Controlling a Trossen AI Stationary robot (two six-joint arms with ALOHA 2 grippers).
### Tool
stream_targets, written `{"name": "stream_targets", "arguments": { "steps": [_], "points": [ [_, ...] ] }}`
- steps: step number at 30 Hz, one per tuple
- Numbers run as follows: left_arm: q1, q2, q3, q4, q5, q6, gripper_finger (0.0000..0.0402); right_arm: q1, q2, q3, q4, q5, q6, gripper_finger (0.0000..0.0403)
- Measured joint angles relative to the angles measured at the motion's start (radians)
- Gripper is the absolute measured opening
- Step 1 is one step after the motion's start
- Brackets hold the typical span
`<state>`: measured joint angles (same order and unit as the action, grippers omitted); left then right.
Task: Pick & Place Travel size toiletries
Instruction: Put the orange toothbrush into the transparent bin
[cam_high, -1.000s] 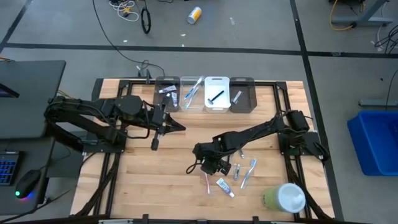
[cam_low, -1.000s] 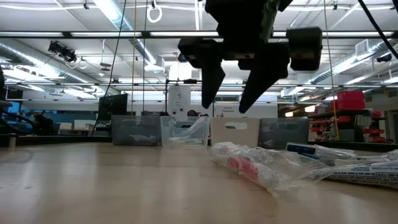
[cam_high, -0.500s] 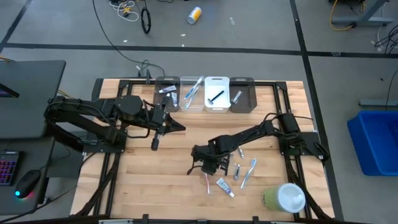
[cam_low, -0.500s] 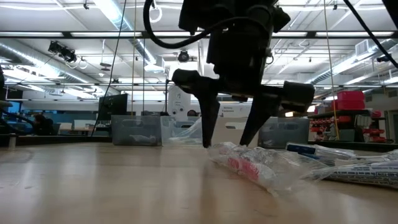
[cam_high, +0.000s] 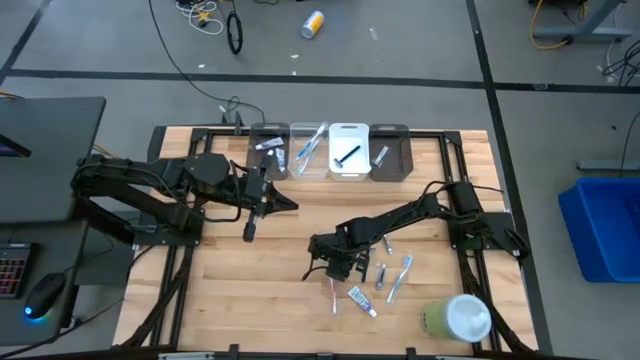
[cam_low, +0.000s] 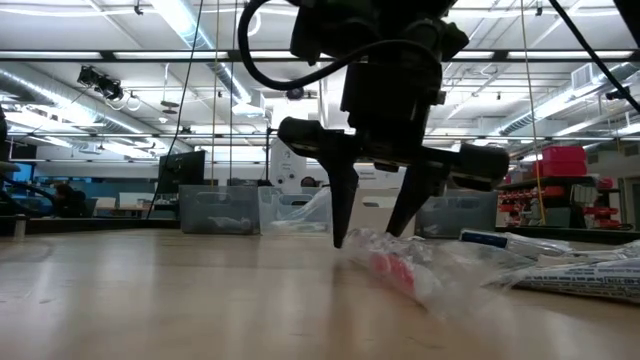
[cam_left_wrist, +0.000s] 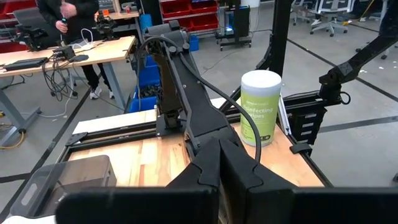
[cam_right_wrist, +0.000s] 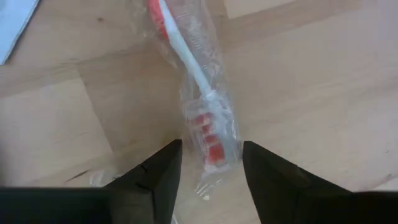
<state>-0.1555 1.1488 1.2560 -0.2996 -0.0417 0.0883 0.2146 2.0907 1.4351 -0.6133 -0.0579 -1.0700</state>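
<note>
As R gripper (cam_right_wrist: 208, 163) jaws straddle it, crinkly clear-wrapped toothbrush (cam_right_wrist: 200, 106) lies flat.

The wrapped toothbrush (cam_right_wrist: 198, 81) runs off the right wrist view's edge, handle partly seen.

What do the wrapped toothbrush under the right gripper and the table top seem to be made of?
Toothbrush: apparently plastic, with a glossy white and red handle, sealed in a thin clear film wrapper that crinkles and catches the light. Table top: looks like light wood, matte, with visible grain and plank seams. The right gripper is open, a finger on either side of the brush.
</note>
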Motion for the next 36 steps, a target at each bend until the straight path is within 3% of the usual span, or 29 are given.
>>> {"name": "stream_targets", "arguments": {
  "steps": [12,36],
  "points": [
    [0.000,0.000,0.000,-0.003,0.000,0.001,0.0005,0.002,0.000,0.000,-0.009,0.002,-0.021,0.0087],
    [0.000,0.000,0.000,0.000,-0.026,-0.006,0.0007,0.000,-0.063,-0.002,-0.025,0.005,-0.019,0.0082]
  ]
}}
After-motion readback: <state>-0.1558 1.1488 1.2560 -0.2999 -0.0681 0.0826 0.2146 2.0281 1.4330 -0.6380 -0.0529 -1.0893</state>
